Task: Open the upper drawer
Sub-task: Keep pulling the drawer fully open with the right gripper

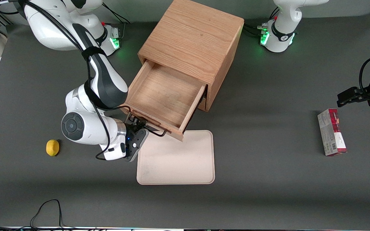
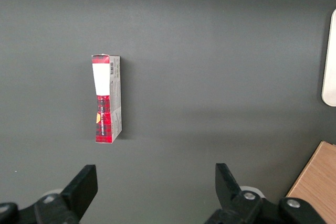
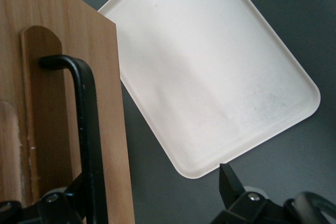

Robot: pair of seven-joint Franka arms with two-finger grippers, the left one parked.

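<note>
The upper drawer (image 1: pixel 165 93) is pulled well out of the oak cabinet (image 1: pixel 191 38), and its bare wooden inside shows. A black wire handle (image 1: pixel 154 131) runs along the drawer front (image 3: pixel 52 103), which faces the front camera. My right gripper (image 1: pixel 139 123) is at the working arm's end of that handle, low against the drawer front. In the right wrist view the gripper (image 3: pixel 152 182) is open, its fingers wide apart. The handle bar (image 3: pixel 86 119) passes just inside one finger (image 3: pixel 79 192). The other finger (image 3: pixel 228 182) hangs over the table near the tray's corner.
A cream tray (image 1: pixel 178 157) lies on the table directly in front of the open drawer, partly under its front edge. A yellow lemon (image 1: pixel 52 147) sits toward the working arm's end. A red and white box (image 1: pixel 331 131) lies toward the parked arm's end.
</note>
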